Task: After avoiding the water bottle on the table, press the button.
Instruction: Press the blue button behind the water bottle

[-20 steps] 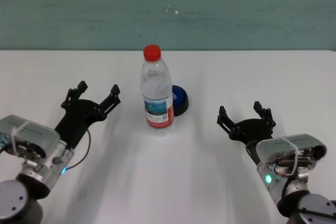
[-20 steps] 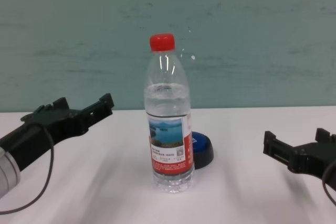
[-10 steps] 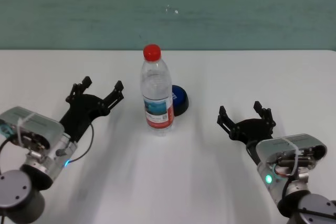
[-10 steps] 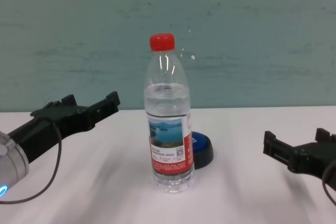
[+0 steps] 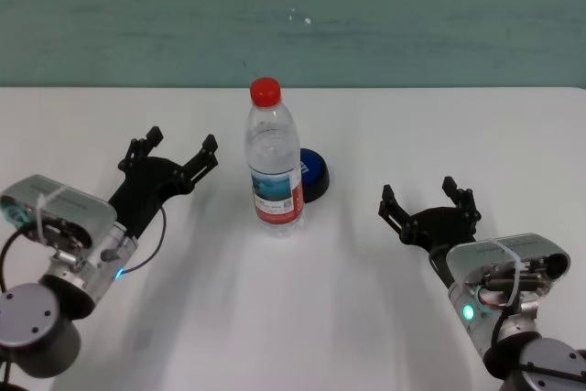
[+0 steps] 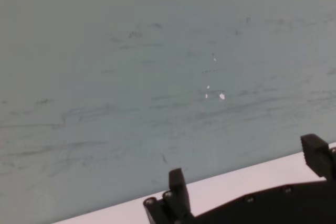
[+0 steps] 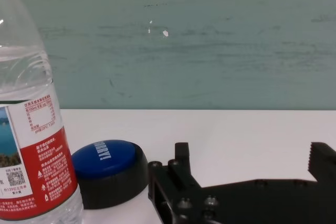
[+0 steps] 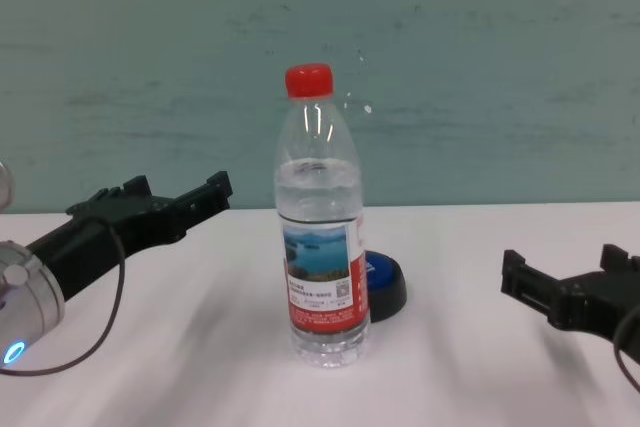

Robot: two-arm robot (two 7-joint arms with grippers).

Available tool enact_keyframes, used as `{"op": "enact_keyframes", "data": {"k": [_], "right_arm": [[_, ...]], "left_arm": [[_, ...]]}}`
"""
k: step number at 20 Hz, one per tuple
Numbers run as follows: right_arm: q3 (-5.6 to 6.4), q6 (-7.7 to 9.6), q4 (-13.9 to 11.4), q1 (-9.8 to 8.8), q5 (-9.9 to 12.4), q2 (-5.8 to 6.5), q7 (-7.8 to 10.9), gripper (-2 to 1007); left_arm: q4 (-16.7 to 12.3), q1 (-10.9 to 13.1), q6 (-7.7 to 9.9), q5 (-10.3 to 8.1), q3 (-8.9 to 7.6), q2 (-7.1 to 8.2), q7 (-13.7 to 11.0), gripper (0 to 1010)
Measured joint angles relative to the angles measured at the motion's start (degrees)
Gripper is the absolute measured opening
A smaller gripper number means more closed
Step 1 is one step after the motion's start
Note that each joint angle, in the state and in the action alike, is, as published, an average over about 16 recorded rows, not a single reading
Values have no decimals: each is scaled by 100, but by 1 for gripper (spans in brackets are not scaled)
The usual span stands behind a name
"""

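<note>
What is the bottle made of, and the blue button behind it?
The water bottle looks like thin clear plastic: you see through it, it has glossy glints, and its red cap looks like solid plastic. The label seems a shiny printed film. The button looks like hard plastic too, with a smooth blue top and a matte black base, though rubber is possible.

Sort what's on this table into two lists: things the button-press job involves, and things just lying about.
Part of the job:
- water bottle, standing upright in front of the button
- button, half hidden behind the bottle
- left gripper, open, raised left of the bottle
- table

Just lying about:
- no loose items show
- right gripper, open, off to the right
</note>
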Motion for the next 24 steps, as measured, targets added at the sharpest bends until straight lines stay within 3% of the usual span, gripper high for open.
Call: {"op": "enact_keyframes", "data": {"k": [24], "right_arm": [[0,0,0,0,0,0,0,1004]], "left_arm": [[551,-467,-92,90,78,-105,34,1010]]}}
